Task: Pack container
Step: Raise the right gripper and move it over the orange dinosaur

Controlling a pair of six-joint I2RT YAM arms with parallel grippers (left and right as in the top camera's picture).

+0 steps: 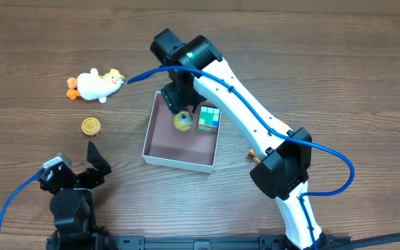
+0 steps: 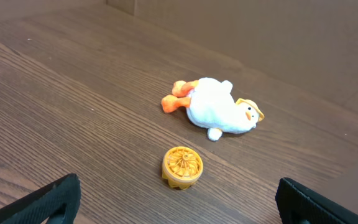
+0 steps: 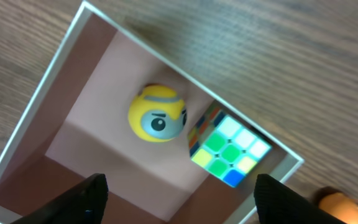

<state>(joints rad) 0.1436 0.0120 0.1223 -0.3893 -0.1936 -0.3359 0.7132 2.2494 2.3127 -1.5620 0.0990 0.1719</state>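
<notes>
Lying straight ahead of spread left gripper [image 2: 178, 202], mid-frame: orange disc [image 2: 182, 167], duck [image 2: 219, 112] beyond; right gripper [image 3: 182, 199] spread, empty, over container [image 3: 123, 168].

Wood-grain table [image 1: 339, 55] carries container [image 1: 179, 163]; to its left, plush duck [image 1: 96, 85] on side, orange ridged disc [image 1: 91, 126].

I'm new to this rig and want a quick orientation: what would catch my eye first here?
The white right arm reaches across the wooden table, its open gripper over the shallow white-walled square container, which holds a yellow ball with a face and a multicoloured puzzle cube. Left of it lie a white plush duck and a small orange ridged disc.
</notes>
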